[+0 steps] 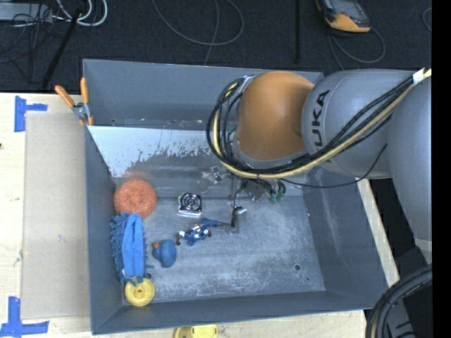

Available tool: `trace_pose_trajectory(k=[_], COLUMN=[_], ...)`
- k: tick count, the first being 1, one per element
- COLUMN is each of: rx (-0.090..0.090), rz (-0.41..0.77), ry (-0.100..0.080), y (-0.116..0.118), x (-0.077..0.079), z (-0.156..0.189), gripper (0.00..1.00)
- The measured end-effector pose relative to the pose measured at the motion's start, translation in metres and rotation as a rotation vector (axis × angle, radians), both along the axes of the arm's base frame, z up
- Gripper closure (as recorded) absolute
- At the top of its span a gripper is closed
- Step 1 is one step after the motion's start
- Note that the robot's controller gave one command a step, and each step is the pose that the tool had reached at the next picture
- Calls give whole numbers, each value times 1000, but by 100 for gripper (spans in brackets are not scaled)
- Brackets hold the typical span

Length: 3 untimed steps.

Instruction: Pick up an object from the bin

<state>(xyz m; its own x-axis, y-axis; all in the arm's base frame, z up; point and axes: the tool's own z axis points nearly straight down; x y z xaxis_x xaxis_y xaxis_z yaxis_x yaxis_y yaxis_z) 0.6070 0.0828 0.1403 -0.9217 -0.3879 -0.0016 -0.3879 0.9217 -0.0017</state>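
The gripper (237, 215), clenched or released unclear, hangs beside a small blue-silver toy (196, 233): probably light, stiff; pinch mid-body.

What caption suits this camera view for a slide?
KUKA arm's hand down in the grey bin beside a small blue-and-silver thing, orange scrubber at left.

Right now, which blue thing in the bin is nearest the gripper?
The small blue-and-silver piece, just left of the gripper; the rounded blue lump and the long blue cloth lie farther left.
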Motion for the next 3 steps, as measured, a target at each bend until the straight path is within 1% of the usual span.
trace_pose_trajectory(k=[1,2,3], rx=[3,2,2], rz=[-20,11,12], ry=[0,0,0], y=[17,21,22], x=[-17,-1,-1], z=[-43,-43,-43], gripper=[0,100,100])
